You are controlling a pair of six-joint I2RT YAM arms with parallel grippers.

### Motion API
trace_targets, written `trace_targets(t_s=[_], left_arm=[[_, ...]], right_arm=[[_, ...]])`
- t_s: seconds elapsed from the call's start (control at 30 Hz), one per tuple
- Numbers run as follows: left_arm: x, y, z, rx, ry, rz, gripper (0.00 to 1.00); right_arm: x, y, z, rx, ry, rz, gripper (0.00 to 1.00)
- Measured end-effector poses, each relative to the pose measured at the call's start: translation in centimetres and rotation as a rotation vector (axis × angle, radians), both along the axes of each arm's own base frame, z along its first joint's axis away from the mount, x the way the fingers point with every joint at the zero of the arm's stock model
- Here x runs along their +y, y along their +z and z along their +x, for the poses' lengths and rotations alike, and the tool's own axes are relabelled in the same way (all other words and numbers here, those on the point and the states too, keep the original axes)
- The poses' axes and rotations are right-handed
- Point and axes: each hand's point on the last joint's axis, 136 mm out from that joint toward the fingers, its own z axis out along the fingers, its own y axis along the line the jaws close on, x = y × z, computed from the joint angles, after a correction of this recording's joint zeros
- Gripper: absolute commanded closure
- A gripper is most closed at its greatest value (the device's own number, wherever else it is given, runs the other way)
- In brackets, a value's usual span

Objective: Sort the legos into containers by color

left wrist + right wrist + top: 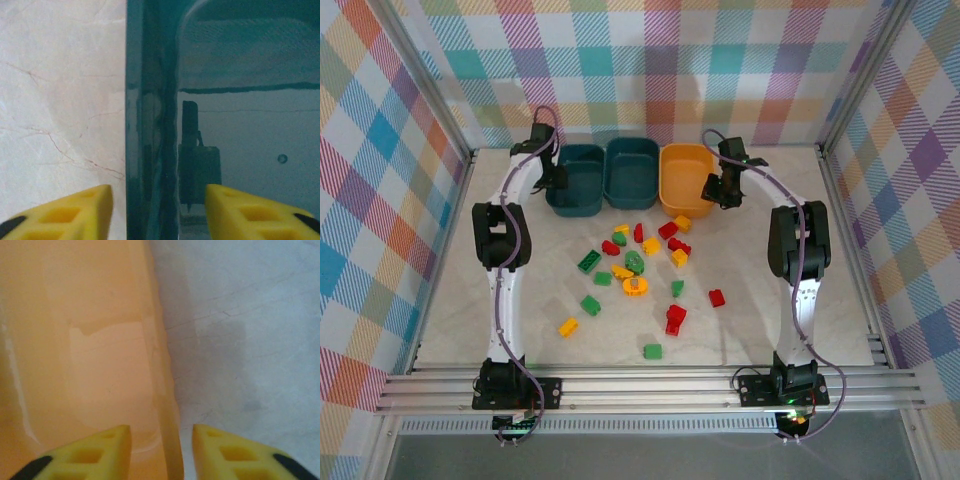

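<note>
Bright even light, soft shadows, blurry wrist close-ups

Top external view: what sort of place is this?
Probably a lab robot cell: aluminium frame, plaid backdrop walls, left arm and right arm bolted at a table of legos and tubs.

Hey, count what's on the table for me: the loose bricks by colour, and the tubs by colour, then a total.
Red bricks: 6
Green bricks: 7
Yellow-orange bricks: 7
Teal tubs: 2
Orange tub: 1
Total: 23. Some bricks in the middle touch, so a brick count could be off by one.
</note>
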Motion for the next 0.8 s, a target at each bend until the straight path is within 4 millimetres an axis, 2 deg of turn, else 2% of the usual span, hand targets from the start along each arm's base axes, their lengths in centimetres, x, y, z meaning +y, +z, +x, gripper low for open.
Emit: trace_targets(t_s=[0.1, 0.23, 0.33, 0.4, 0.43, 0.5, 0.57, 0.6, 0.63, 0.7, 0.8], left_arm=[[0.2, 0.2, 0.0, -0.004, 0.023, -0.020, 0.37], [0.5, 1.9, -0.2, -0.028, 0.061, -0.067, 0.29], [0.6, 5.6, -1.6, -0.077, 0.105, -0.115, 0.21], [0.6, 9.4, -3.0, -0.141, 0.136, -0.152, 0.15], [0.5, 11.3, -3.8, -0.196, 0.170, -0.194, 0.13], [0.0, 14.5, -6.6, -0.292, 0.231, -0.299, 0.04], [-1.1, 16.7, -10.0, -0.388, 0.282, -0.449, 0.00], [-1.8, 17.0, -11.5, -0.427, 0.298, -0.523, 0.00], [-2.5, 16.6, -12.9, -0.438, 0.316, -0.587, 0.00], [-4.2, 13.9, -15.6, -0.424, 0.342, -0.695, 0.00], [-7.5, 7.0, -20.0, -0.245, 0.362, -0.764, 0.00]], right_arm=[[0.0, 0.9, -0.1, -0.012, 0.007, 0.003, 0.45], [0.1, 4.6, -0.6, -0.075, 0.011, 0.015, 0.42], [0.0, 7.9, -2.7, -0.124, 0.022, 0.018, 0.38], [0.6, 9.5, -4.5, -0.162, 0.049, 0.014, 0.36], [1.0, 9.6, -5.4, -0.166, 0.066, 0.010, 0.36], [3.4, 9.0, -8.6, -0.152, 0.155, -0.006, 0.37], [6.2, 7.0, -11.6, -0.107, 0.264, -0.033, 0.39], [7.3, 5.9, -12.8, -0.082, 0.310, -0.053, 0.41], [8.4, 4.6, -14.2, -0.050, 0.365, -0.077, 0.42], [9.8, 2.4, -16.5, 0.005, 0.445, -0.126, 0.43], [10.0, 0.8, -18.0, 0.047, 0.498, -0.185, 0.44]])
